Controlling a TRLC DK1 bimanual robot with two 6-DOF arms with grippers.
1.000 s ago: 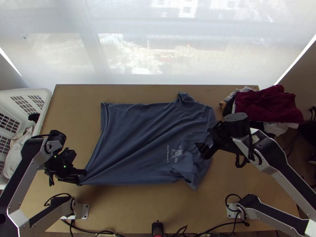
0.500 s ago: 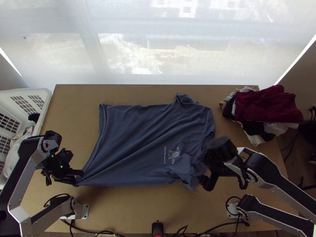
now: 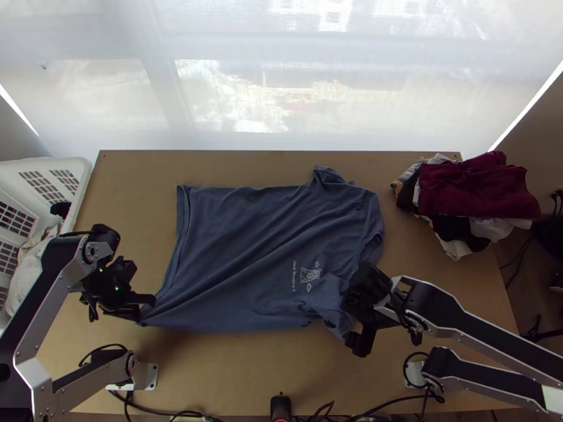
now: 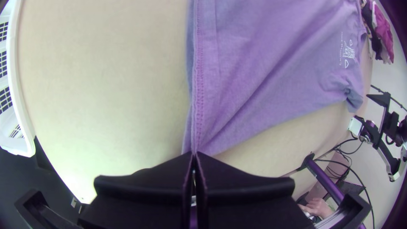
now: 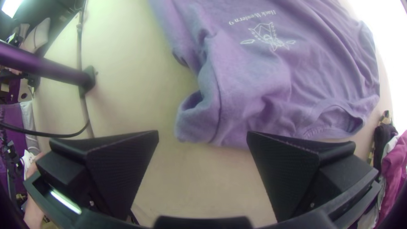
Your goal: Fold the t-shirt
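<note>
Wooden table point(image 3: 239, 373), blue t-shirt point(image 3: 239, 246), one sleeve point(image 3: 332, 313) seemingly part-hidden behind right tool point(image 3: 348, 323)

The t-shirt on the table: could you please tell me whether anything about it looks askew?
Slightly: the sleeve nearer the arms' bases is crumpled, unlike the smoother body, and creases fan out from the hem corner pinched in the left gripper. I see no damage.

Can't see the bit of t-shirt point(image 3: 246, 239) pinched in the left claw point(image 3: 146, 311) or, from the top, part of the sleeve point(image 5: 199, 121) behind the right claw point(image 3: 351, 325). Get the basket point(image 3: 84, 167) cut off at the top view's left edge, the clothes pile point(image 5: 395, 163) at the right wrist view's right edge.
</note>
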